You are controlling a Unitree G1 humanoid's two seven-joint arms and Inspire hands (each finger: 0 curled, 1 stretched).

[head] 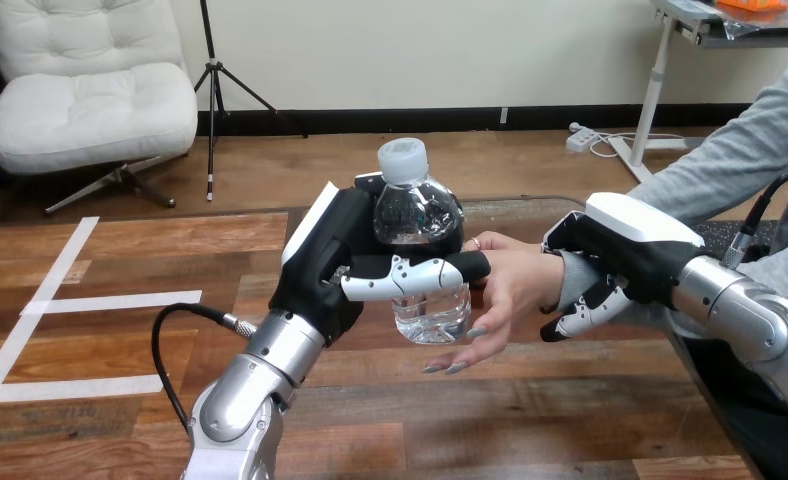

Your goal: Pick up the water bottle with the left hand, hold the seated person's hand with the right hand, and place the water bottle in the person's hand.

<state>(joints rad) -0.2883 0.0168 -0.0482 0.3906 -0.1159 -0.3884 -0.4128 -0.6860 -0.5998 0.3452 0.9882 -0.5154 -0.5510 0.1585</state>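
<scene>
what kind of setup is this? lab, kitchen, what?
Likely a tabletop test bench for robot-to-person handovers, not a kitchen: a wooden table, the left hand gripping a water bottle beside the person's hand, the right hand curled round the person's wrist.

On my feed the left hand point(318, 275) is black with a white shell along its back, and the thumb point(400, 280) is white-plated over black joints. The right hand point(625, 255) matches: white cap, fingers point(582, 318) banded black and white. The left forearm point(235, 400) and right forearm point(760, 315) are smooth, rounded silver casings.
</scene>
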